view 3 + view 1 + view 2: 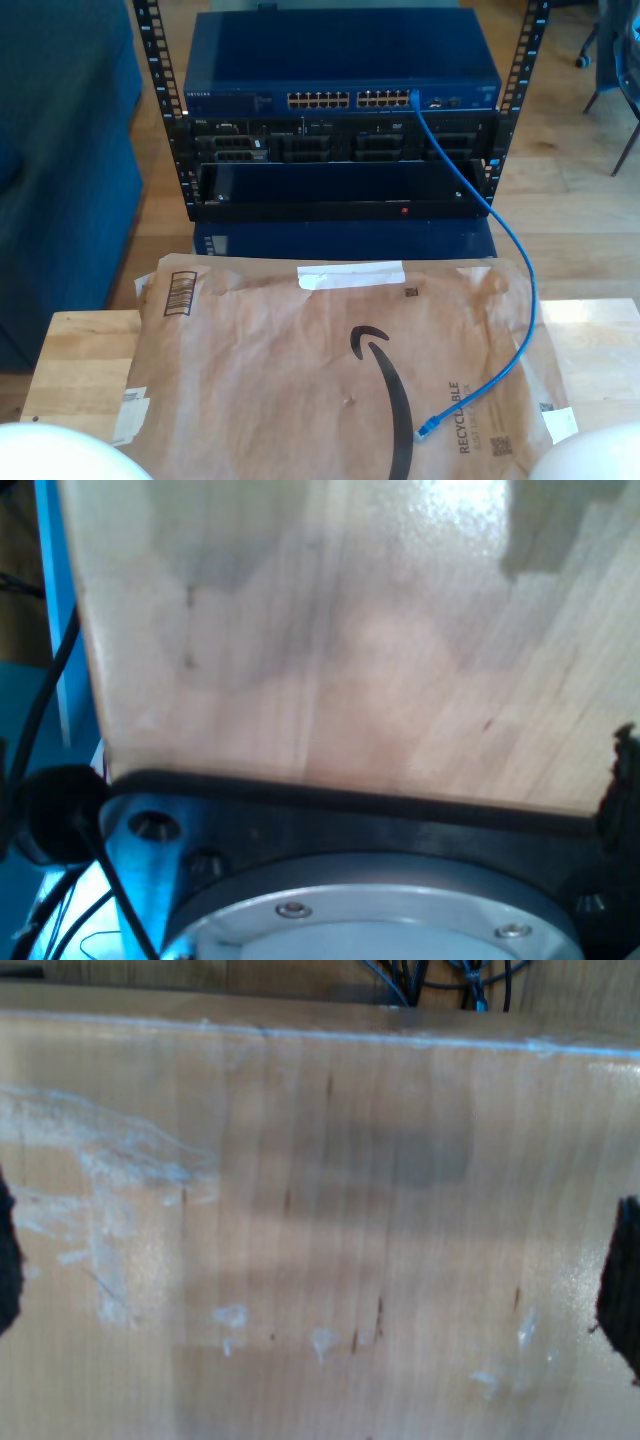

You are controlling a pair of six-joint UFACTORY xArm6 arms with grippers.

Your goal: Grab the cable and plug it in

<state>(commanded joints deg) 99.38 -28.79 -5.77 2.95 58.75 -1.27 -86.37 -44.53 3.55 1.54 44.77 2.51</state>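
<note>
My first claw (618, 780) shows one dark finger edge over pale, glossy wood grain beside a black base plate and grey metal ring; how far it spreads I cannot tell. My second claw (320, 1280) is spread wide, its dark fingertips (622, 1285) apart over the scuffed wooden desk (320, 1190), holding nothing. In the exterior view, a crinkled brown paper mailer (300, 370) (printed "RECYCLABLE", with a black curved arrow and a barcode) covers the desk. The thin blue cable (520, 300) lies with one plug (425, 434) on the mailer toward the exterior view's right; its other end sits in a port of the blue switch (340, 60) in the black rack (340, 180).
</note>
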